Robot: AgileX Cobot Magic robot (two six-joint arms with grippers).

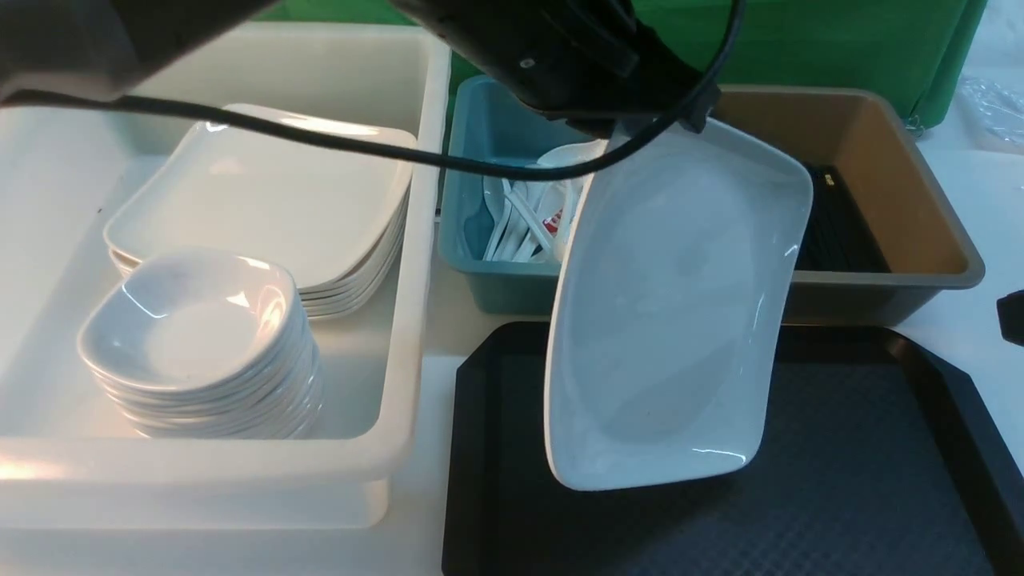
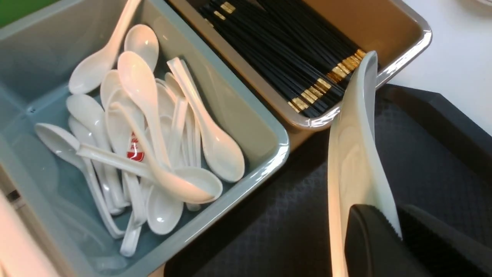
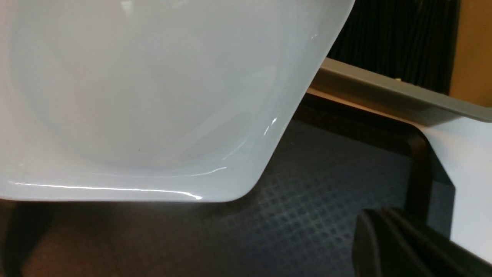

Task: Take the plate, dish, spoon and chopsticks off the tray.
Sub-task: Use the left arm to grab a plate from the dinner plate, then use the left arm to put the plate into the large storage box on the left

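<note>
The left gripper [image 2: 396, 231] is clamped on one short edge of the plate [image 1: 672, 320]. The plate hangs down from it at a steep tilt. Its free lower edge is over the tray [image 1: 880, 480] and, from what I can see, just clear of it. Nothing else shows on the tray. Just beyond the gripper sit the blue bin of spoons [image 2: 269, 130] and the brown bin of chopsticks [image 1: 880, 160]. Off to its left is the white bin [image 1: 416, 240] with the stack of matching plates [image 1: 264, 192], and a stack of small dishes [image 1: 192, 320] nearer the robot. The right gripper [image 3: 378, 227] is pressed shut on nothing, held up by the tray's right side. I'd say the job now is carrying the plate left to that stack. A pinch on one rim lets a glossy plate swing or slip, so go slowly. Raise it enough for the dangling edge to clear the bin wall, level it over the plates rather than the dishes, and let go only once it rests flat.
</note>
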